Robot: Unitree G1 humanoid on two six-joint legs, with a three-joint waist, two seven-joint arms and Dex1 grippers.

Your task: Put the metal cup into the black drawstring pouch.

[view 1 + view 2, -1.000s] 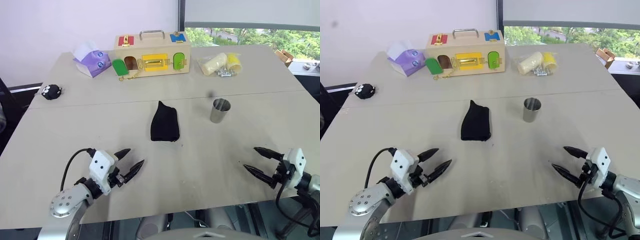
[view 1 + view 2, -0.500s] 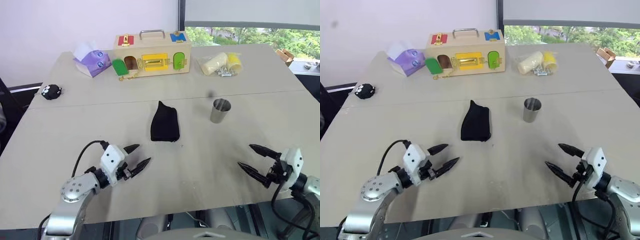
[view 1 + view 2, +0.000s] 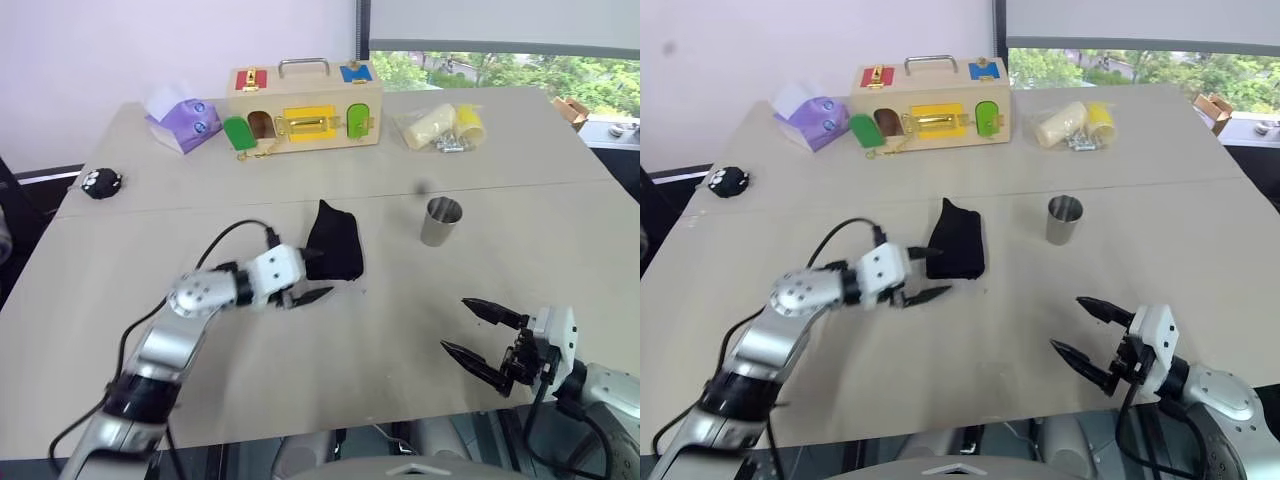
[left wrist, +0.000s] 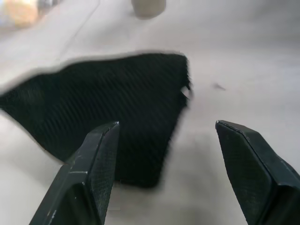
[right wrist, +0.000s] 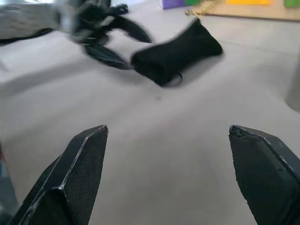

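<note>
Beige table (image 3: 560,260): black drawstring pouch (image 3: 335,250) flat mid-table, metal cup (image 3: 440,221) upright, well apart. Left gripper (image 3: 305,278) spread at pouch, maybe touching. Right gripper (image 3: 480,335) spread, empty. We've packed nothing yet.

left gripper (image 3: 308,281) with two black fingers: now reaches forward and inward from the near table edge, open fingers right beside the near end of the small soft black drawstring pouch (image 3: 335,243) | right gripper (image 3: 480,333): shifts inward toward the table's middle, fingers apart
</note>
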